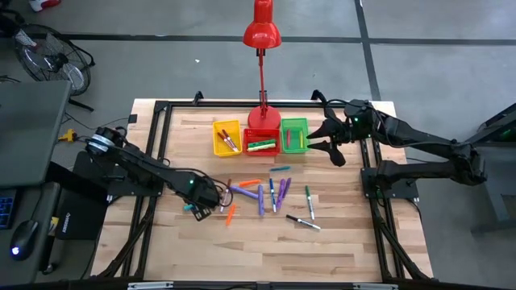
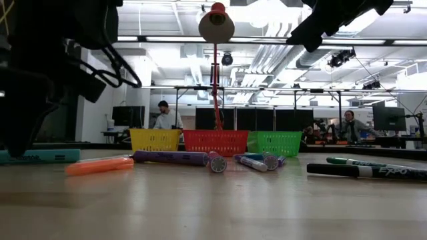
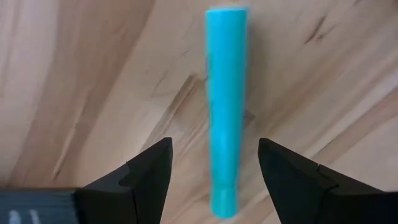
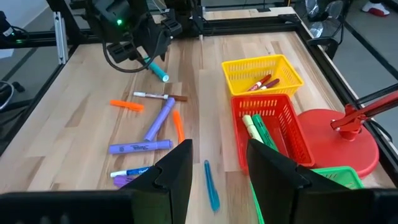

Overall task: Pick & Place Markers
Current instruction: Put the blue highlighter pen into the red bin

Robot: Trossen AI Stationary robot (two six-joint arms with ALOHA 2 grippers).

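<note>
Left wrist view, spread fingers (image 3: 151,177) straddling teal marker (image 3: 226,112), its end cut off.

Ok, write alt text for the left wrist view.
A turquoise marker lies flat on the wooden table, centred in the gap of the open left tool. The two dark fingers flank the marker's near end without touching it.

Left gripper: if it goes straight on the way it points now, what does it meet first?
Most likely the teal marker: it lies on the table directly between the open fingers of the left gripper, which points down at it. How far above it hangs is unclear.
</note>
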